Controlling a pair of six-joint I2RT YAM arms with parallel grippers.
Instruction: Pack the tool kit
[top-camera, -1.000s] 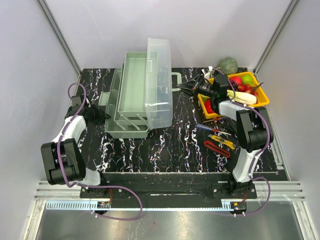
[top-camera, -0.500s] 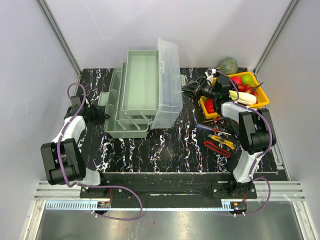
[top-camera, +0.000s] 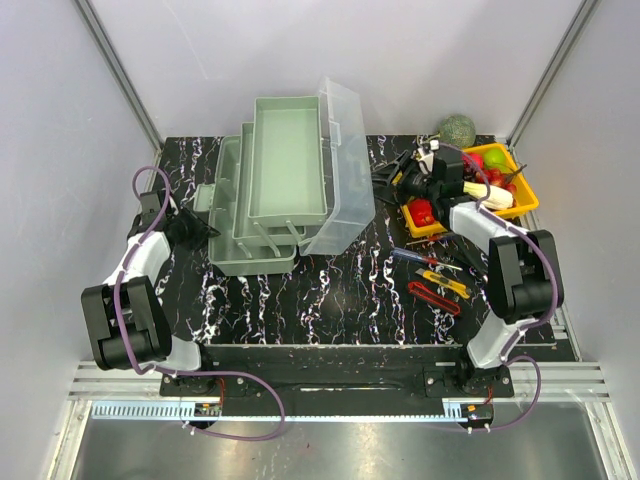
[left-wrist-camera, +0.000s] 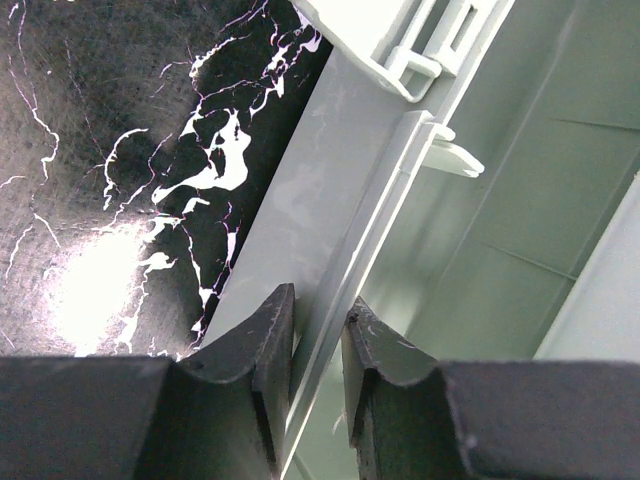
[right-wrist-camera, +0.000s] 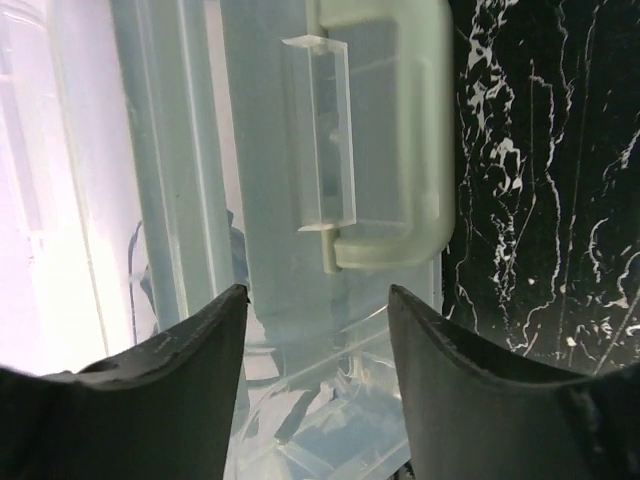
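Currently left gripper (left-wrist-camera: 317, 305) pinches the toolbox (top-camera: 285, 165) wall on its 9 o'clock side. Right gripper (right-wrist-camera: 318, 295), fingers spread apart, faces the tilted clear lid (top-camera: 348, 175) at 3 o'clock.

Toolbox: large rectangular pale grey-green plastic toolbox (top-camera: 228, 195), open, tiered trays (top-camera: 288, 160) stepped up, rear-left of table (top-camera: 340, 290).
Lid: translucent clear plastic lid (top-camera: 345, 175), tilted rightwards.
Knives: red utility knife (top-camera: 433, 297) and yellow utility knife (top-camera: 446, 283), loose at front-right.

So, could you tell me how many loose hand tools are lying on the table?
At least 4, all right of the toolbox: two screwdrivers farthest back, yellow utility knife in the middle, red utility knife nearest. The right arm may hide others.
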